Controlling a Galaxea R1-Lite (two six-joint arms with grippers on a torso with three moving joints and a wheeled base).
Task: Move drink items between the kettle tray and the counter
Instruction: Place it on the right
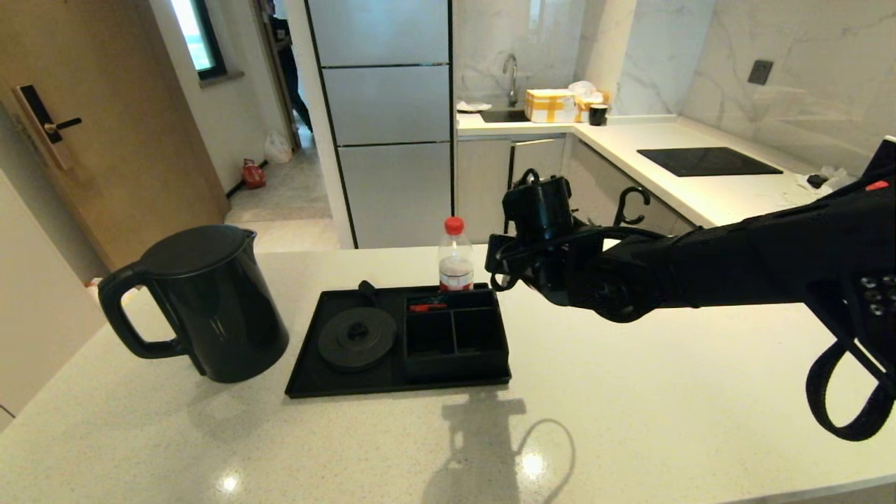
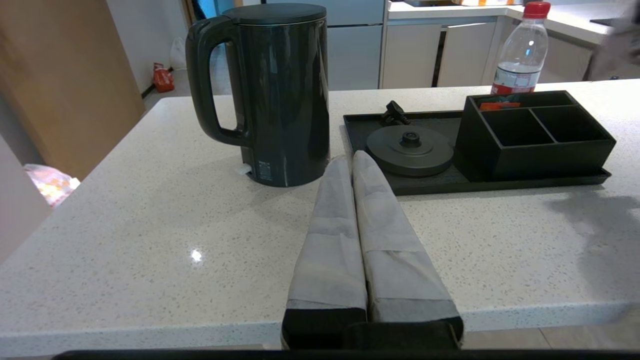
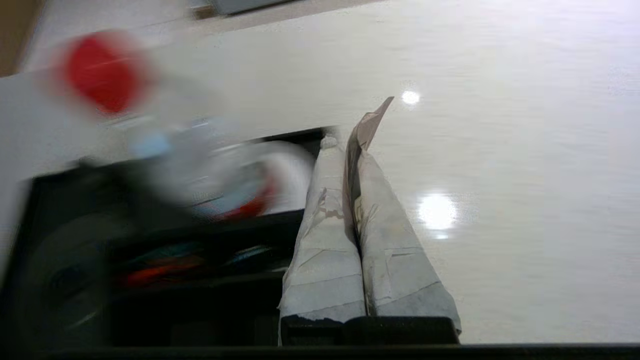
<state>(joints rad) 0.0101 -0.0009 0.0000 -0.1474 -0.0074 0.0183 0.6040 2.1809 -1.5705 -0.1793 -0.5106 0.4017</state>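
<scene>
The matte-black kettle (image 1: 210, 301) (image 2: 280, 95) stands on the counter (image 1: 630, 406), just left of the black kettle tray (image 1: 306, 378) (image 2: 360, 125). The tray's round base (image 1: 357, 337) (image 2: 410, 150) is bare. My right gripper (image 1: 498, 269) (image 3: 345, 145) hovers at the tray's back right corner, just right of the compartment box (image 1: 455, 336) (image 2: 535, 135). It is shut on a thin pale-pink sachet (image 3: 372, 122), whose corner pokes out past the fingertips. My left gripper (image 2: 350, 160) is shut and empty, well above the counter's near edge, pointing between the kettle and the tray.
A clear red-capped bottle (image 1: 456, 255) (image 2: 520, 50) stands right behind the compartment box, close to my right gripper. A red packet (image 1: 428, 306) (image 2: 500, 105) lies in the rear compartment. A hob (image 1: 707, 161) is set in the counter's far right wing.
</scene>
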